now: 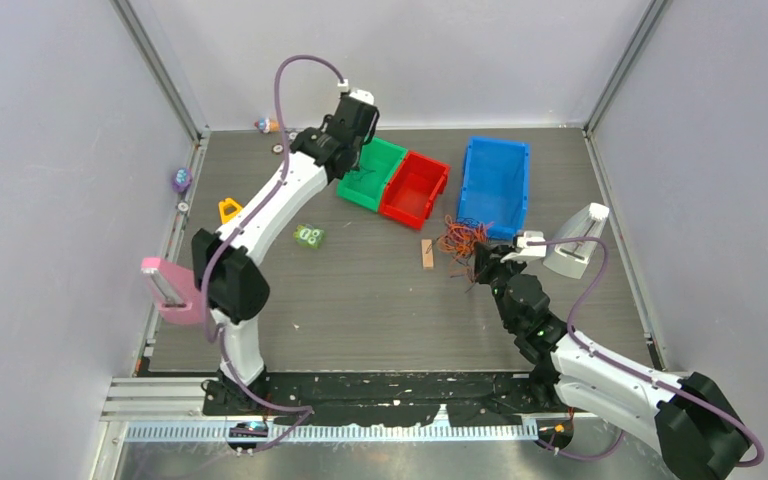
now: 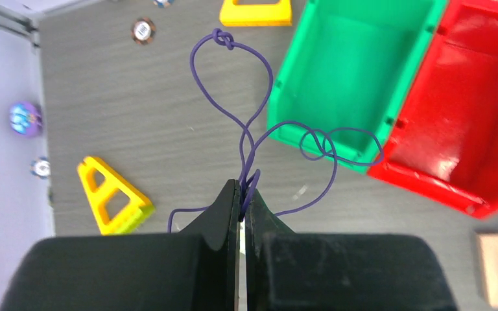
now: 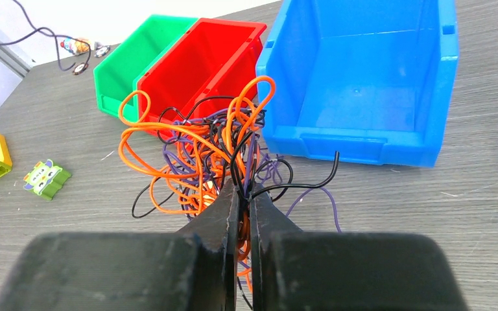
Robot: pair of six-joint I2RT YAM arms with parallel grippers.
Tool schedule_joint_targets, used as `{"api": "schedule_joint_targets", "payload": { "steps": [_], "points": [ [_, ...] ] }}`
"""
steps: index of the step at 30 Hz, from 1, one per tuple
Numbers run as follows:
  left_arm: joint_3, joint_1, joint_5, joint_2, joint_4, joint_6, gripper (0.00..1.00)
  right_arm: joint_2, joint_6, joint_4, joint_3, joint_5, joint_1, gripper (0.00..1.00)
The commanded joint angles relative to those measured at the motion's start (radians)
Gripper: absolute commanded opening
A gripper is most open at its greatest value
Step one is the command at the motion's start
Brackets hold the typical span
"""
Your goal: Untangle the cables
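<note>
Left wrist view
- Left gripper (image 2: pixel 241 193): clenched, its tips pinching one purple strand (image 2: pixel 269 72).
- Purple strand: it dangles from the tips in loose loops, with a small knot at the far end. It is apart from the other cables, so it looks like a strand singled out and lifted clear. Whether its end touches the table (image 2: pixel 136 116) cannot be told.
- Green bin (image 2: pixel 356 58): bare inside and just beyond the loops, so it is probably where the strand is headed.
- Red bin (image 2: pixel 467 116): it sits against the green bin's side and is also bare.
- Around: a yellow triangle frame (image 2: pixel 113 194) and a wooden block (image 2: pixel 496 269) lie off to either side, out of the way.

Right wrist view
- Right gripper (image 3: pixel 243 193): clamped on a few strands at the near edge of the cables (image 3: pixel 194 146).
- Cables: an orange, black and purple clump held up off the table, just in front of the blue bin (image 3: pixel 363 84). The grip holds it up.
- In the way: the strands loop through one another, so pulling one would likely drag the rest. The blue bin's front wall closes off the far side.
- Around: a green toy brick (image 3: pixel 47 178) lies well to the left.

Top view
- Arms: the left reaches far over the green bin, while the right holds up the clump. No strand can be seen joining them.
- Around: a white scoop-like object (image 1: pixel 577 243) sits beside the right arm and a pink object (image 1: pixel 170 290) near the left arm.
</note>
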State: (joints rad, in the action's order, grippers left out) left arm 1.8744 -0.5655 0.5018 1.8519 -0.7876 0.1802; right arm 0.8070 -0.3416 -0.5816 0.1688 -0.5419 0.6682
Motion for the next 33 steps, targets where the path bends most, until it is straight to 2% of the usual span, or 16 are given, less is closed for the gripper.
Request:
{"api": "schedule_joint_targets", "payload": {
  "steps": [1, 7, 13, 19, 22, 24, 33],
  "points": [
    [0.201, 0.017, 0.111, 0.124, -0.068, -0.113, 0.0, -0.017, 0.008, -0.042, 0.004, -0.045, -0.001, 0.05],
    [0.365, 0.021, 0.103, 0.328, -0.056, -0.168, 0.0, -0.014, 0.006, -0.048, 0.002, -0.057, -0.003, 0.05],
    [0.417, 0.021, 0.003, 0.463, -0.001, -0.168, 0.0, -0.011, 0.005, -0.052, 0.001, -0.063, -0.005, 0.05],
    [0.561, 0.058, -0.342, 0.592, -0.083, -0.09, 0.0, -0.011, 0.004, -0.052, 0.001, -0.063, -0.007, 0.05],
    [0.559, 0.099, -0.536, 0.615, -0.079, 0.002, 0.0, -0.011, 0.002, -0.052, 0.001, -0.061, -0.007, 0.05],
    [0.557, 0.125, -0.616, 0.628, -0.082, 0.047, 0.0, -0.01, 0.001, -0.052, 0.001, -0.06, -0.008, 0.05],
    [0.502, 0.142, -0.687, 0.64, -0.173, 0.054, 0.0, 0.004, -0.003, -0.057, 0.004, -0.058, -0.012, 0.05]
  ]
}}
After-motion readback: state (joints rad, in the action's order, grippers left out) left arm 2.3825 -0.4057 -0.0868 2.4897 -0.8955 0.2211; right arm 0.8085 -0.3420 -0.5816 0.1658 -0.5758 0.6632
